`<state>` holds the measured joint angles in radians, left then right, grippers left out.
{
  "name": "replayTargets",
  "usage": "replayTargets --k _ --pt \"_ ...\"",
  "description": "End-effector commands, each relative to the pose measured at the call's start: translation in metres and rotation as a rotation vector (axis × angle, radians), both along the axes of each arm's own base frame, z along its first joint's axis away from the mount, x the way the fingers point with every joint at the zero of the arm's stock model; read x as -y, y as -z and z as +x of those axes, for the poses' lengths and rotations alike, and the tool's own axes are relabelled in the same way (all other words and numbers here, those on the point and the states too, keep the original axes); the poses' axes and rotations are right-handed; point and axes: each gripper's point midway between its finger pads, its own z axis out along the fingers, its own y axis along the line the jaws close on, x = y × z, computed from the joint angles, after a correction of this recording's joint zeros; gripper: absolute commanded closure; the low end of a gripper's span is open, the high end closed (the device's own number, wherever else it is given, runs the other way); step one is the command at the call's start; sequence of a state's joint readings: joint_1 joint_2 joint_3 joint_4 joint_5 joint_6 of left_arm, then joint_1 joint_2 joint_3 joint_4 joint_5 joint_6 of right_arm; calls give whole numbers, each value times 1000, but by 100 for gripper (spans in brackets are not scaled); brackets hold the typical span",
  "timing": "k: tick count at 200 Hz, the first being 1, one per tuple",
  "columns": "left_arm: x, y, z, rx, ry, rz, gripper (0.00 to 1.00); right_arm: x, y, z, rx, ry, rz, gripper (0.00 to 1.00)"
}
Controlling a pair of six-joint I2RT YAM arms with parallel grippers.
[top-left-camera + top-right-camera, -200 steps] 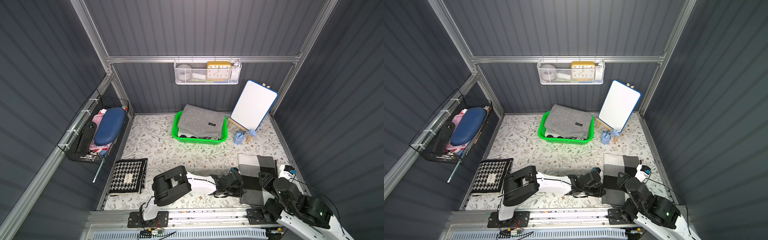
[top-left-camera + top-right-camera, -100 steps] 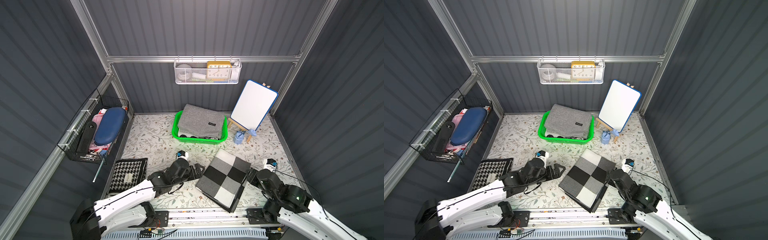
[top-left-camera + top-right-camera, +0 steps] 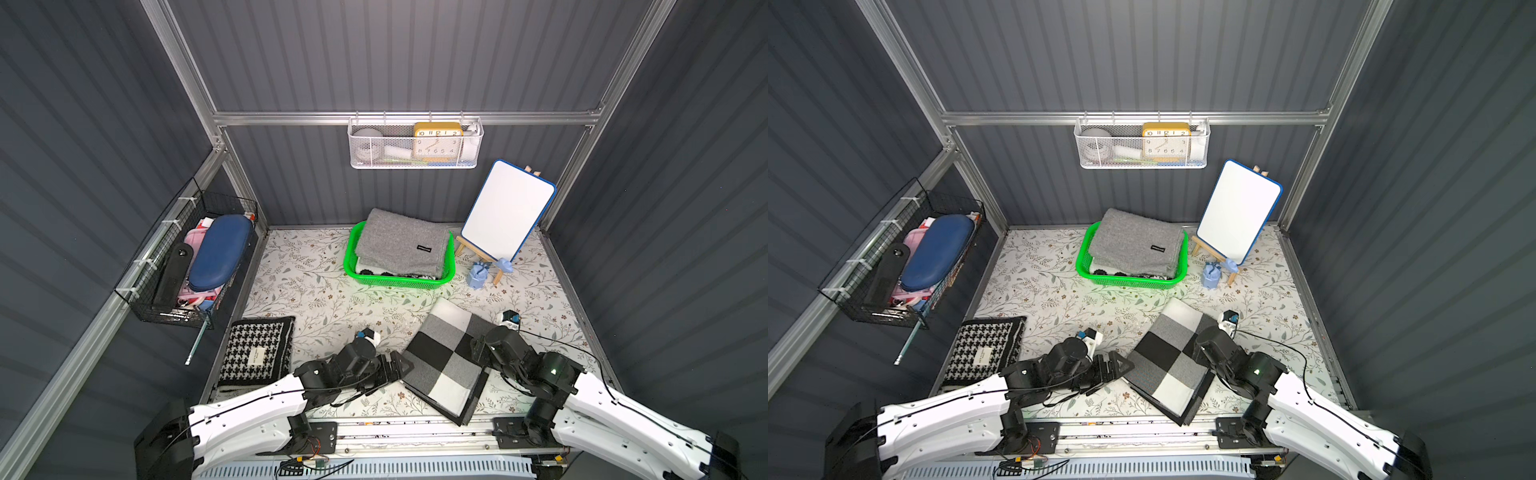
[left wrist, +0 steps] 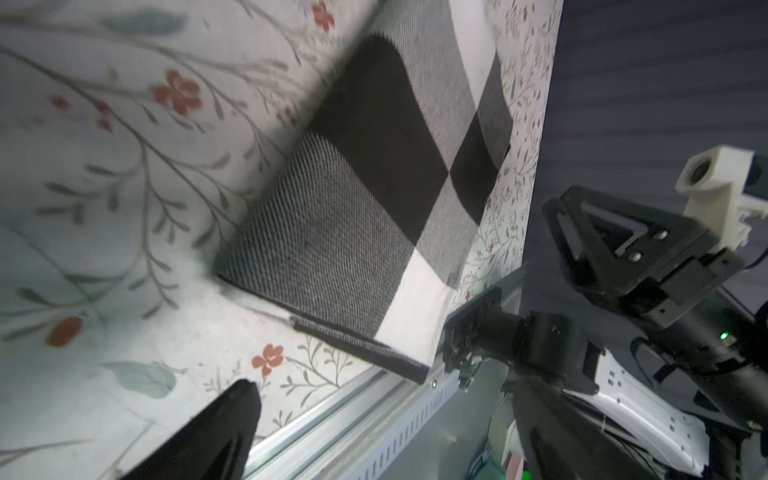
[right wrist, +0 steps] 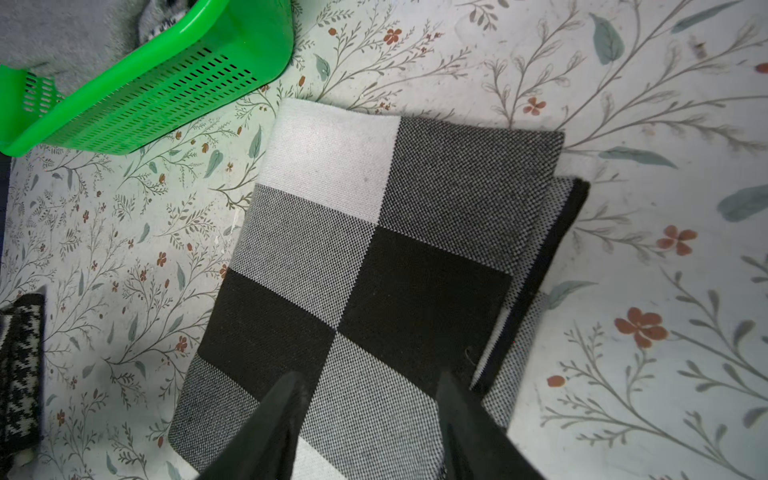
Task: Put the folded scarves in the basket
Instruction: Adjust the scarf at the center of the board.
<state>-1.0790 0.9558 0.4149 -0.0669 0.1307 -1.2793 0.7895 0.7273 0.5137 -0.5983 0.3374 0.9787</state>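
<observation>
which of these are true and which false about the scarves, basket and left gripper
1. The checked scarf is in the basket. False: it lies on the table, in front of the basket.
2. A grey scarf tops the basket's pile. True.
3. The left gripper is open, holding nothing. True.
4. The houndstooth scarf touches the checked scarf. False: they lie apart.
5. The clock sits in the wall basket. True.

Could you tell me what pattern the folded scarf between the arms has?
The scarf has large black, grey and white checks, clearest in the right wrist view.
</observation>
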Motion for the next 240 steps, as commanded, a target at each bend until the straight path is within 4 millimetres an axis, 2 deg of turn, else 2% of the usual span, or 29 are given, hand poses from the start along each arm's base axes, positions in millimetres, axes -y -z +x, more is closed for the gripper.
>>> replayTargets --k 1,36,62,81,105,125,146,155,169,182,217,240 --pt "15 5 -20 -149 -21 -68 1 8 3 2 25 40 -11 43" --pt "31 23 -32 -225 -26 -35 7 15 10 3 38 74 -24 43" --pt "46 34 -33 -247 -5 7 13 17 13 2 31 79 -39 43" --pt "50 47 -34 -272 0 27 23 19 15 0 19 82 -46 43" --pt "45 58 -36 -315 -34 69 36 20 18 -3 6 81 -44 43" --pt "36 58 -17 -252 -107 62 52 21 21 -4 2 86 -44 43" --pt "33 55 5 -225 -140 4 54 22 24 -4 3 91 -43 43" --pt "35 54 18 -209 -149 -4 62 23 25 -4 3 95 -42 43" --pt "34 56 34 -183 -155 18 67 23 25 -4 3 97 -39 43" --pt "27 62 50 -162 -161 54 79 23 24 -5 4 96 -40 43" --pt "-23 68 92 -94 -271 103 95 32 22 -7 20 111 -65 42" --pt "-64 58 118 -11 -363 114 94 35 22 -7 29 113 -74 41"
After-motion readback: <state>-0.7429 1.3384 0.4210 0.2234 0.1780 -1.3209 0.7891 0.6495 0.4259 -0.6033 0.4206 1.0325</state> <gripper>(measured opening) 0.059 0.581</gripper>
